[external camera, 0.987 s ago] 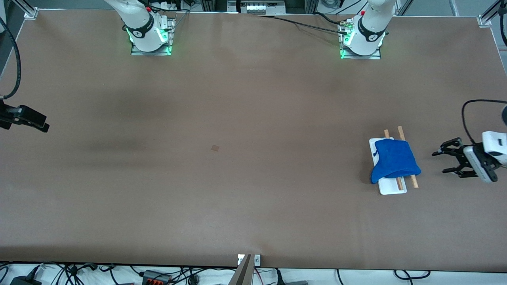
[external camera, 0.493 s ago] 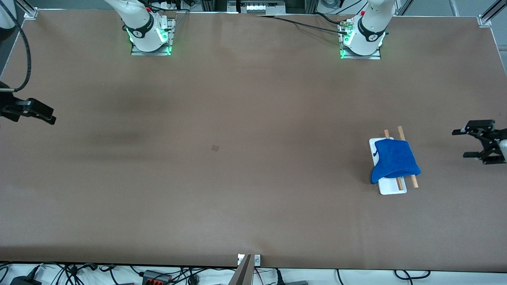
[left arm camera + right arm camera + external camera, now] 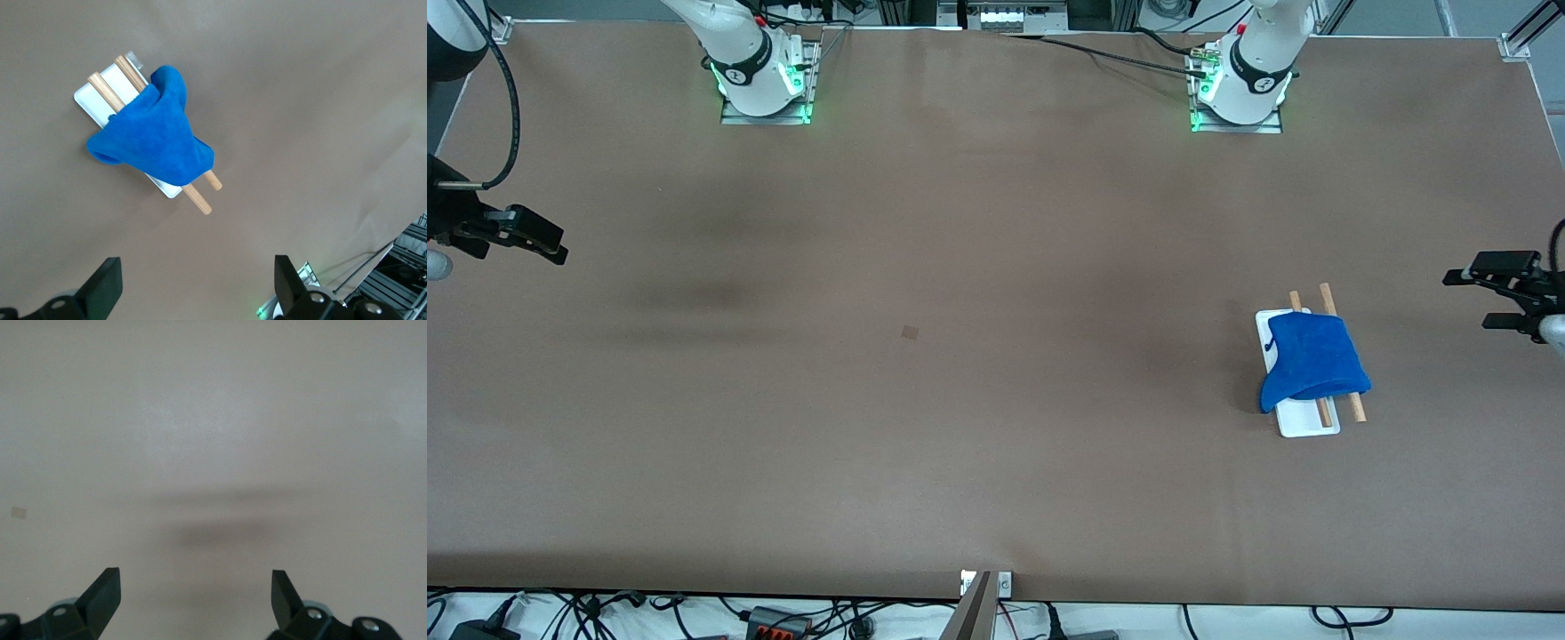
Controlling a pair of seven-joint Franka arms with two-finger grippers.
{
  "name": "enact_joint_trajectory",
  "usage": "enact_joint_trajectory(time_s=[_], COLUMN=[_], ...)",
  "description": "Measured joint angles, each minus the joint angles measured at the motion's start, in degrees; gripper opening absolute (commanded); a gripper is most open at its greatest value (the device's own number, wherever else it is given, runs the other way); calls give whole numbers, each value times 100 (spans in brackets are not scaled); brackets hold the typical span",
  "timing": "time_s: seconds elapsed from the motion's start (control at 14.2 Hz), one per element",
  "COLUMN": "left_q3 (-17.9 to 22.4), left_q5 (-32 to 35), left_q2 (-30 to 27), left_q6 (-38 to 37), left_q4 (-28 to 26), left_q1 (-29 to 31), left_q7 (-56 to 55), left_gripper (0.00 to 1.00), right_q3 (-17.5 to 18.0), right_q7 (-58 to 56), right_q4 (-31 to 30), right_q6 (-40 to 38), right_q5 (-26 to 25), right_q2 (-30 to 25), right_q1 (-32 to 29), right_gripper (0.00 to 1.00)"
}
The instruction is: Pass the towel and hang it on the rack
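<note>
A soft blue cloth towel [image 3: 1312, 364] lies draped over the two parallel light-brown wooden rods of the small rack [image 3: 1328, 411], whose narrow white tray base sits on the brown table [image 3: 978, 267] toward the left arm's end; in the left wrist view the towel [image 3: 152, 137] covers the middle of both rods and sags down over one long side of the rack [image 3: 107, 97], with the rod ends bare at either end. Judged from this, the hand-over and the hanging look complete, and little seems left beyond the arms clearing away. The left gripper [image 3: 1498, 298] hangs over the table's edge at the left arm's end, well apart from the rack, its fingers spread wide with nothing between them, as the left wrist view also shows [image 3: 197, 287]. The right gripper [image 3: 538, 242] is over the table's edge at the right arm's end, empty, and the right wrist view shows its fingers spread apart [image 3: 193, 597] above bare table. No brand, label or readable writing shows on the towel, the rack or the table.
</note>
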Motion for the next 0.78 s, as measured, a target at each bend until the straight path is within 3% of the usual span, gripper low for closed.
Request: enact_joint_trajectory(time_s=[0.63, 0.78], left_q3=[37, 437], left_q5=[36, 36], left_q2=[-2, -48], left_q6=[-111, -117], left_q4=[24, 40], left_q1=[-272, -560], left_q7=[-54, -59], left_gripper=[100, 100], right_q3=[-4, -4], right_q7=[-192, -195], right_q4=[-15, -15], right_q6=[-223, -250], right_q5=[12, 27], right_q2=[-105, -151], right_q1=[7, 8], right_gripper=[100, 100])
